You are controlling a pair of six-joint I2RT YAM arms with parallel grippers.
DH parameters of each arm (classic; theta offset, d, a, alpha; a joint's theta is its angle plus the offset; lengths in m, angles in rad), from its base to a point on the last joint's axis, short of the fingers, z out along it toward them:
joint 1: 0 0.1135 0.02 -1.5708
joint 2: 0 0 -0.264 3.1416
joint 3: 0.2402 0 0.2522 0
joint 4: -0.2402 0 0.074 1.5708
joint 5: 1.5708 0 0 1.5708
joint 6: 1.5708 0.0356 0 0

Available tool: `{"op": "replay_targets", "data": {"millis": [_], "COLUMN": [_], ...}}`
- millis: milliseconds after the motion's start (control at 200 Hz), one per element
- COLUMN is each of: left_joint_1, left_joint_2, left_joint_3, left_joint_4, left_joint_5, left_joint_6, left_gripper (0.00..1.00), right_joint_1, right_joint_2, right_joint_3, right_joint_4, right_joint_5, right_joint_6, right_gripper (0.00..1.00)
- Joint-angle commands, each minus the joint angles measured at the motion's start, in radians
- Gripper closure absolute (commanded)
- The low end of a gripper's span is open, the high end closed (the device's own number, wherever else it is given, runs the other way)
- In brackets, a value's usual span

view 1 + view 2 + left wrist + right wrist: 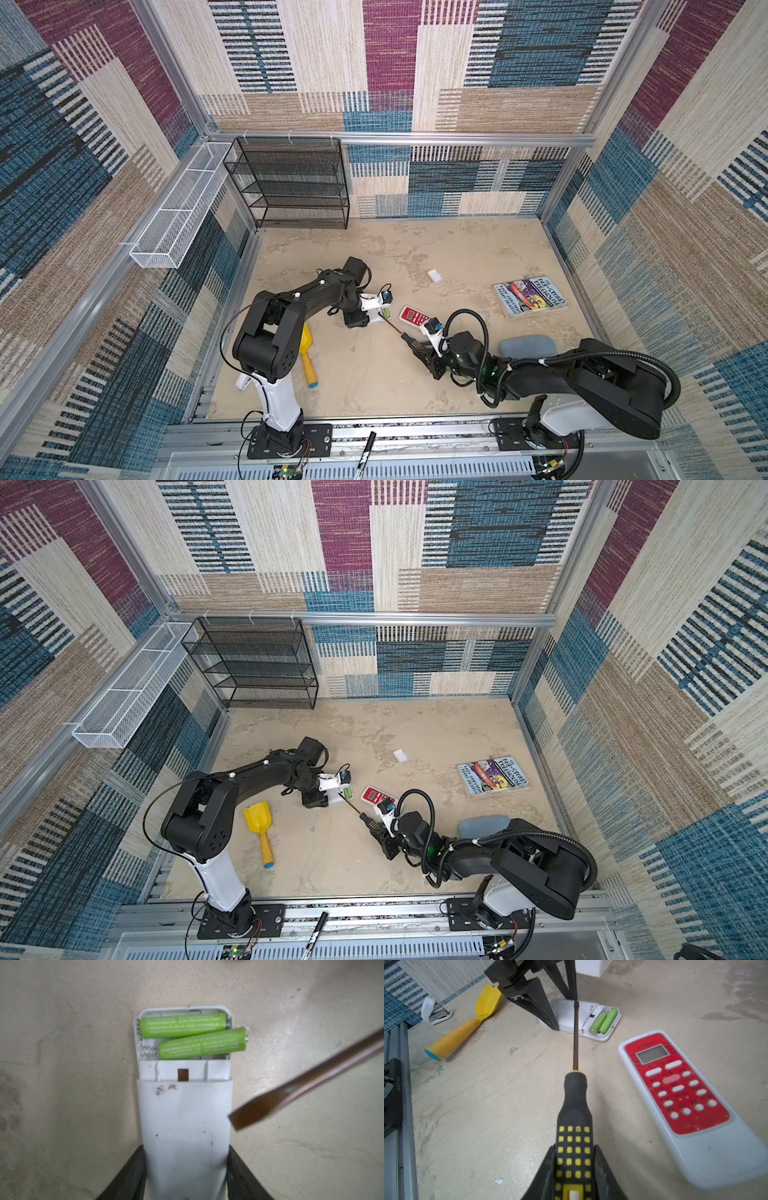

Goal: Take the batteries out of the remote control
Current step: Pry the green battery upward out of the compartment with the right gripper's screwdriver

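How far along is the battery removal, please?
Done: the white remote has its battery bay open. In hand: the left gripper clamps that remote face down; the right gripper holds the screwdriver, tip beside it. One green battery sits skewed, its end past the rim; the other green battery lies seated. Left: both still to come out, and the red remote lies face up, back unseen.

battery (182, 1024) 2 | remote (185, 1126) 2 | screwdriver (574, 1126) 1 | book (530, 296) 1 | scoop (467, 1028) 1

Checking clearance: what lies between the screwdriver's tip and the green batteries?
Only the white remote's bare casing, no other object; the left wrist view shows it.
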Motion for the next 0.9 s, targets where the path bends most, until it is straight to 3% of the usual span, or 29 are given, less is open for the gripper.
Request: {"op": "replay_targets", "data": {"millis": [0, 295, 896], "left_joint_1": [0.000, 0.000, 0.000], "left_joint_2": [0.019, 0.013, 0.006], "left_joint_3": [-0.018, -0.024, -0.022], "left_joint_4": [-0.082, -0.081, -0.101], "left_joint_5": [-0.033, -0.028, -0.039], "left_joint_6": [0.018, 0.022, 0.030], "left_gripper": [0.51, 0.50, 0.50], "right_joint_1": [0.003, 0.003, 0.002], "right_joint_2": [0.010, 0.089, 0.086], "right_joint_3": [0.024, 0.051, 0.015], "right_joint_4": [0.000, -0.024, -0.043], "right_joint_5": [-0.048, 0.023, 0.092], "right_joint_6": [-0.002, 0.075, 0.087], "right_gripper": [1.00, 1.00, 1.00]}}
